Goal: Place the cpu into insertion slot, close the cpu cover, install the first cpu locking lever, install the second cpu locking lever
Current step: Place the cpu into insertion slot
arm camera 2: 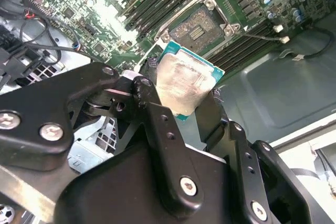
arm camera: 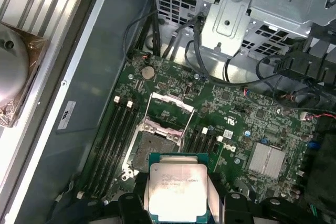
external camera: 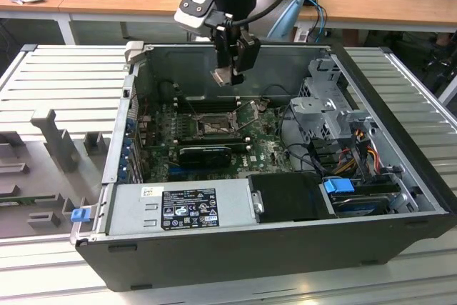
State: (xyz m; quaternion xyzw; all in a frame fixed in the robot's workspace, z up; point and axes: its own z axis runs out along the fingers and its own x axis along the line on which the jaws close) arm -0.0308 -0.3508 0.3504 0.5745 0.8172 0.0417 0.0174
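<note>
My gripper [external camera: 227,74] hangs over the open computer case, shut on the cpu [external camera: 222,76], a small square chip with a pale silver face. In both wrist views the cpu [arm camera 2: 184,80] [arm camera: 176,184] sits between the black fingers [arm camera 2: 157,121], held by two opposite edges. It is in the air, apart from the board. The insertion slot [arm camera: 151,148] [arm camera 2: 198,24] [external camera: 214,125] lies just beyond the chip, dark, square and bare inside. The cpu cover [arm camera: 171,104], a thin silvery frame, stands swung up at the slot's far side.
Long black memory slots [arm camera: 113,137] flank the socket. A black graphics card [external camera: 206,153] lies in front of it, and a grey power supply [external camera: 178,208] sits at the case front. A metal drive cage [external camera: 330,105] with cables fills the exterior view's right. Ribbed grey table [external camera: 64,69] surrounds the case.
</note>
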